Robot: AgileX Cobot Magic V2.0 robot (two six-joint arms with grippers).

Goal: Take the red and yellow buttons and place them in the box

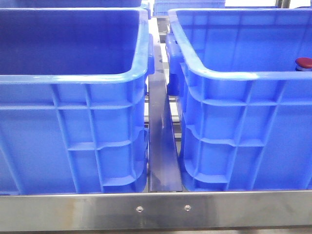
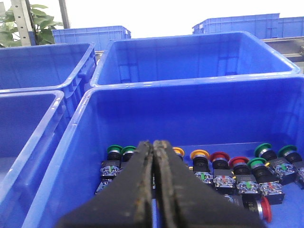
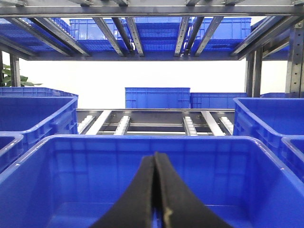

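Observation:
In the left wrist view, my left gripper [image 2: 154, 143] is shut and empty, above a blue crate [image 2: 71, 142] that holds a row of push-buttons on black bodies. Yellow buttons [image 2: 199, 155] stand just beyond the fingertips, with red buttons [image 2: 219, 157] beside them. One red button [image 2: 265, 209] lies on its side nearer to me. In the right wrist view, my right gripper [image 3: 155, 156] is shut and empty over an empty blue box [image 3: 85, 175]. The front view shows two blue crates and a red cap [image 1: 304, 62] inside the right one [image 1: 229, 75]. No gripper shows there.
Green buttons [image 2: 114, 149] stand at both ends of the row. More blue crates [image 2: 190, 57] stand behind and to the side. A steel rail [image 1: 161, 141] runs between the two front crates, and a steel bar [image 1: 156, 209] crosses in front. Roller tracks [image 3: 152, 122] and shelving lie beyond.

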